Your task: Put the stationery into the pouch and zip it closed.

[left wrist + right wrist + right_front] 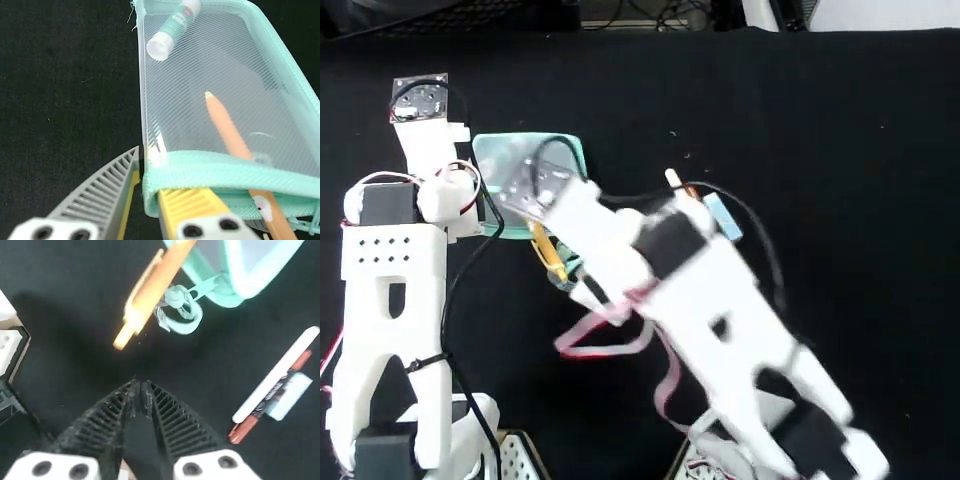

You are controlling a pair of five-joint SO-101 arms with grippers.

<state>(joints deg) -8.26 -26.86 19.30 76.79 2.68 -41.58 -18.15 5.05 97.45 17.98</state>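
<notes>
Closest in were the black fingers (102, 425) of my right hand (142, 386), pressed together and holding nothing, just short of the tail of the orange pen (147, 295). That pen lay half inside the pouch (220, 75), its tail sticking out past the zip pull (180, 312). A glue stick (172, 25) sat deeper in. My left hand (150, 172) looked clamped on the pouch's rim at one corner, grey finger outside and yellow one tucked under the teal band.

As I judged it, the pen needed a push along its own length, clear of the cord on the zip pull, while my left hand held the rim steady so the mouth did not fold shut. A white pen (275, 372), a reddish-brown pencil (260, 412) and a pale blue eraser (291, 392) lay together on the counter (840, 120), well apart from the pouch and not yet packed.

Black cloth covered the counter; beyond its far edge were cables (650, 15).
</notes>
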